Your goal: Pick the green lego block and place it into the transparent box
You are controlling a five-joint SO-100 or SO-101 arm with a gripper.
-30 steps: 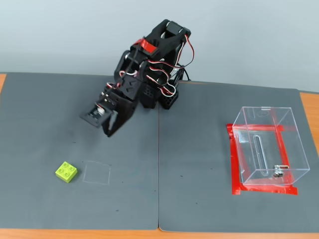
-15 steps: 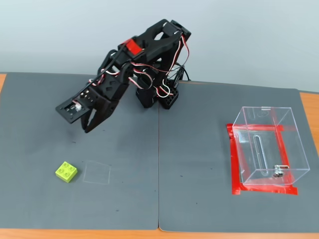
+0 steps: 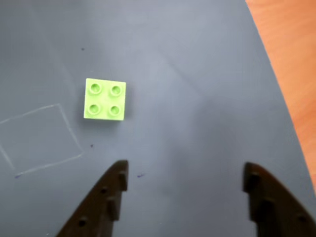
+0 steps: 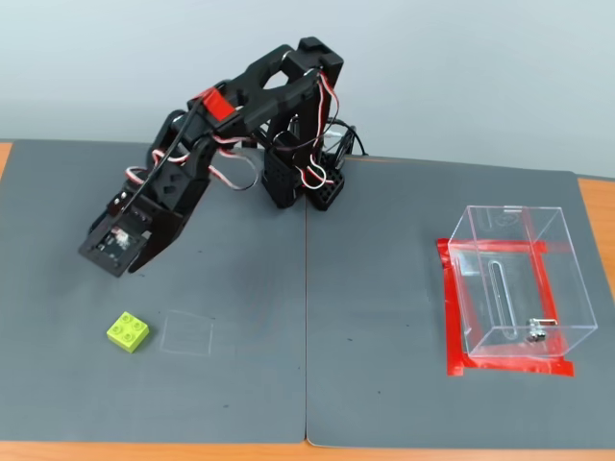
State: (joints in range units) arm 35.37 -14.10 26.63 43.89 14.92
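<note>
Underneath everything lies a dark grey mat [image 4: 384,317] in two sheets, with orange tabletop showing at the frame edges. Next in size, the black arm [image 4: 240,125] reaches from its base at upper centre of the fixed view down toward the left, wrist pitched at the mat. At centre right stands the transparent box [image 4: 519,279], empty, ringed by red tape [image 4: 450,307] at its base and well apart from the arm. A faint chalk square [image 4: 186,333] is drawn at lower left, and just beside it, on its left, sits the green lego block [image 4: 128,331], studs up and flat on the mat. In the wrist view the block [image 3: 104,98] lies left of centre, above and to the left of the gripper [image 3: 185,180], whose two dark jaws stand wide apart with nothing between them. Judging from that offset, a straight descent would likely land one jaw on or beside the block instead of straddling it, nudging it away. A grip across a corner could also twist the block out, since its edges are not quite square to the jaws.
</note>
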